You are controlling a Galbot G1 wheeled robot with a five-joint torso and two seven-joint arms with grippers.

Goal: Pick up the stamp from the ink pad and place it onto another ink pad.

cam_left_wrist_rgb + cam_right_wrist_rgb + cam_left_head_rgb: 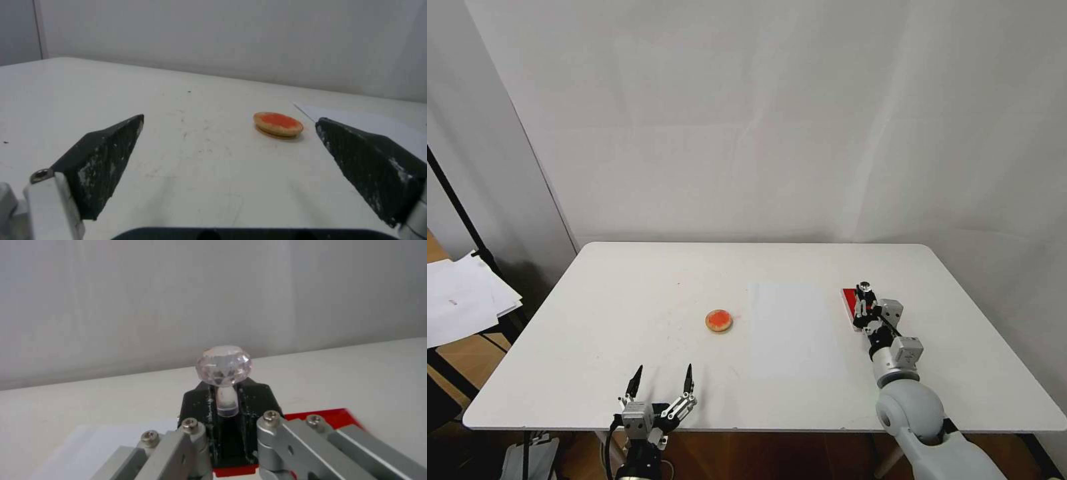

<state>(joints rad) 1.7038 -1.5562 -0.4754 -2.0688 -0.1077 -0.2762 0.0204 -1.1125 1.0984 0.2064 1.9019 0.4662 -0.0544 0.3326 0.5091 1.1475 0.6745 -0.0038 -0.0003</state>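
Right end effector (864, 308) clamps stamp (225, 373) stem over red ink pad (849, 301); lift straight up w/o tilting. Left end effector (662, 381) idle, open.

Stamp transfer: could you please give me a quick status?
Right gripper shut on the stamp, over the red ink pad. Left gripper open, idle near table edge. Round ink pad unobstructed.
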